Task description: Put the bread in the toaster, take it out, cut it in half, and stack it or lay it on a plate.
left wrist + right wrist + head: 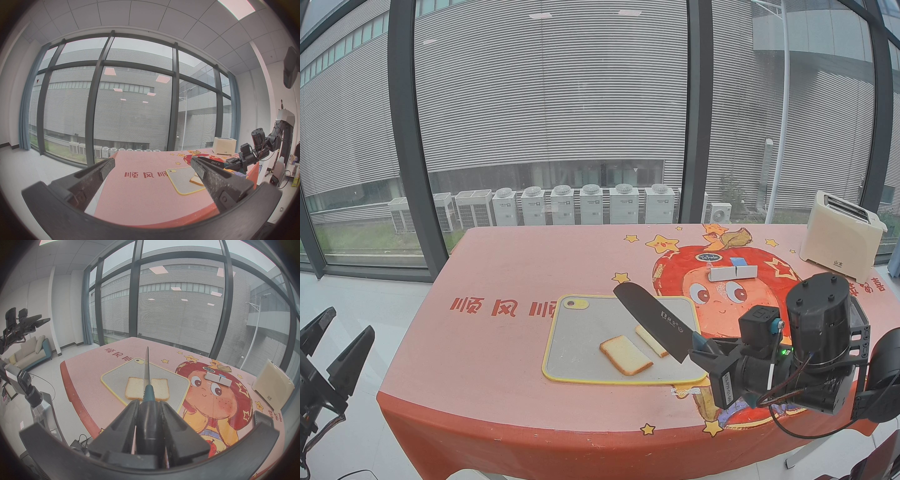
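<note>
The right gripper (706,353) was clamped on the dark handle of a black-bladed kitchen knife (656,319), holding the blade tilted above the grey cutting board with a yellow rim (581,337). On that board lay the pale, tan-crusted slice of bread (625,354), seemingly in two pieces with a thin gap between, though the blade hid part of it. The cream-coloured toaster (842,234) stood well apart, at the table's far right corner. The left gripper (334,356) hung off the table's left side, fingers spread and holding nothing. The cutting step looked in hand or just done; the next move would likely call for parking the knife safely, then gripping each half gently
</note>
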